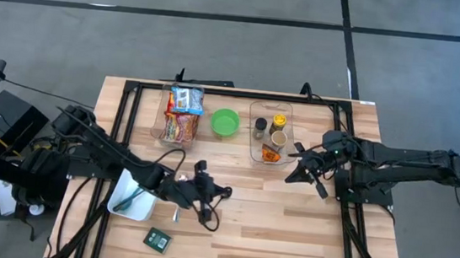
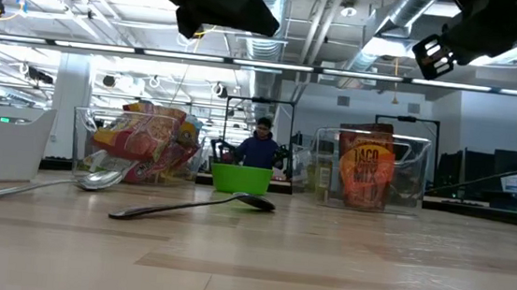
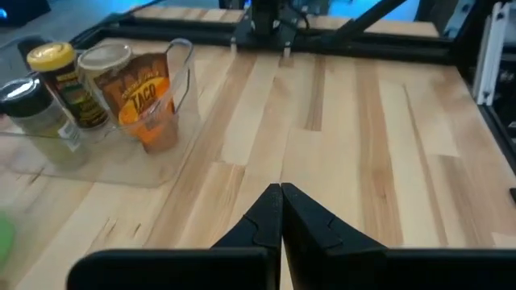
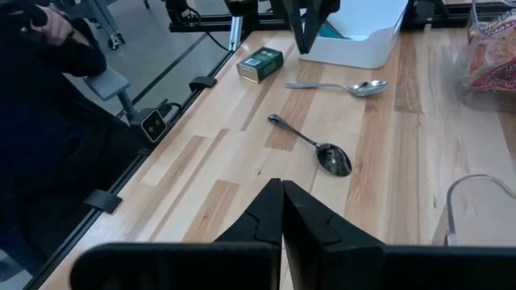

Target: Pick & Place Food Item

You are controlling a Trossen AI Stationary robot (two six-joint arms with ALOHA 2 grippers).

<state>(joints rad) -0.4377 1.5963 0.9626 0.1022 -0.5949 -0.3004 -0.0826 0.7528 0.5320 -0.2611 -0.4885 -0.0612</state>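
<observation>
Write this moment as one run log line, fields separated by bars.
left gripper: shut, empty | right gripper: shut, empty | taco mix packet: in clear bin

Grey floor (image 1: 222, 35), exposed ceiling ducts (image 2: 344, 21)

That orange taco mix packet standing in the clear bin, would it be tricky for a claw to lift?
Probably a little. The taco mix packet looks like a thin pouch, so it would likely flex or crumple when pinched. It seems light for its size. It leans among jars in the clear bin, so a nudge could tip it over.
</observation>
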